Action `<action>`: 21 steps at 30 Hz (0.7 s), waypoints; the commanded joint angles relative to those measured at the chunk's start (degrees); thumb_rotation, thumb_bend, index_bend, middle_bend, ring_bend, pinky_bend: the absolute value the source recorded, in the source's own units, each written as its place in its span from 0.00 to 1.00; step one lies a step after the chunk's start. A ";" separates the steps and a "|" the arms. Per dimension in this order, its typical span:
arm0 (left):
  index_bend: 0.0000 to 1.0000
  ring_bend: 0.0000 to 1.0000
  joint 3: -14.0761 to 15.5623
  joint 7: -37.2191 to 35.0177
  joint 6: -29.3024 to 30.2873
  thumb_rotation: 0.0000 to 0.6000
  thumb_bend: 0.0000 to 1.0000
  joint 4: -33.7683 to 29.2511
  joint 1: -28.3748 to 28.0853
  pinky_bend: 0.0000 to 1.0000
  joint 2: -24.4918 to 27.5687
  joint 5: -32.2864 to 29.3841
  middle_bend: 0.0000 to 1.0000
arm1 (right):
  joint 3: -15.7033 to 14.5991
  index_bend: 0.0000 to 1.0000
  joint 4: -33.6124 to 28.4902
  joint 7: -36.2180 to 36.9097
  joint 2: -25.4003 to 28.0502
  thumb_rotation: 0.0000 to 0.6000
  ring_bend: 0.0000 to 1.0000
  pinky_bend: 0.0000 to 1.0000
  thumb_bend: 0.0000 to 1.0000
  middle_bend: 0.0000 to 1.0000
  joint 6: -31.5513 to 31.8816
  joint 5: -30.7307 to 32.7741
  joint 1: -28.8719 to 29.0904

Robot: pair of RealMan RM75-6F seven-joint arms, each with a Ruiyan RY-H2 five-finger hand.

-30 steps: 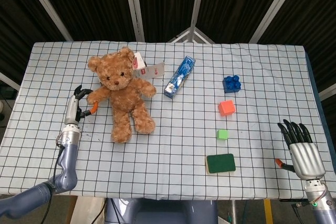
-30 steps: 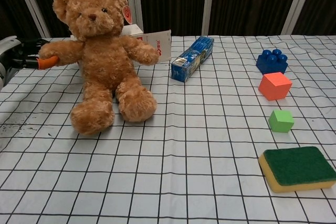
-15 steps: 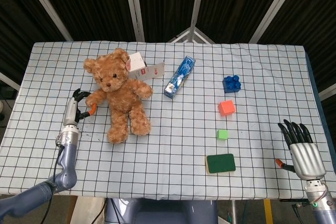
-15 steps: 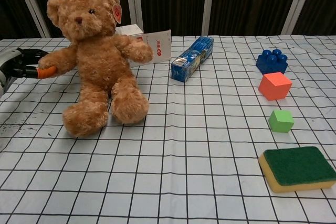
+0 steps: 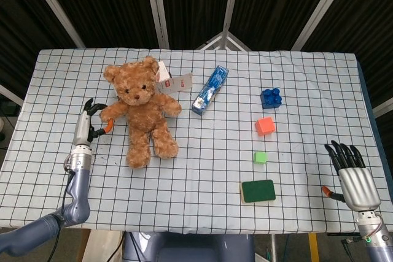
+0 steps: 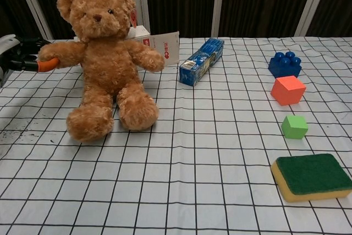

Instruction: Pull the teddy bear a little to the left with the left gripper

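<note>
A brown teddy bear point(image 5: 142, 111) sits upright on the checked cloth at the left, facing the front point(image 6: 104, 59). My left hand point(image 5: 91, 121) lies just left of it and pinches the bear's outstretched paw, the orange-tipped thumb under the paw and the dark fingers behind it point(image 6: 19, 59). My right hand point(image 5: 353, 176) hovers at the near right edge of the table, fingers straight and apart, holding nothing. The chest view does not show the right hand.
A white carton point(image 5: 172, 79) with red print stands right behind the bear. A blue packet point(image 5: 210, 90) lies to its right. Further right lie a blue brick point(image 5: 271, 97), an orange cube point(image 5: 264, 126), a green cube point(image 5: 260, 157) and a green sponge point(image 5: 258, 191).
The bear slid left with my left hand on its paw, then rocked back slightly to the right and sits more upright. Its feet ended up further left. The right hand stayed put.
</note>
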 commanded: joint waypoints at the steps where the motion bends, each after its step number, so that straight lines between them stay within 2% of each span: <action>1: 0.42 0.00 0.67 0.30 -2.09 1.00 0.58 4.17 -0.26 0.00 -1.71 -1.38 0.38 | 0.03 0.00 -0.15 -0.27 0.04 1.00 0.00 0.00 0.10 0.00 0.03 0.09 -0.03; 8: 0.42 0.00 0.81 -1.02 -2.44 1.00 0.58 7.64 -1.26 0.00 -3.57 -0.04 0.38 | 0.15 0.00 -0.27 -0.63 -0.02 1.00 0.00 0.00 0.10 0.00 -0.27 0.49 0.05; 21: 0.42 0.00 -0.84 -2.62 2.59 1.00 0.57 -0.25 -0.58 0.00 -0.92 3.16 0.39 | 0.12 0.00 -0.31 -0.45 0.09 1.00 0.00 0.00 0.10 0.00 0.01 0.33 -0.07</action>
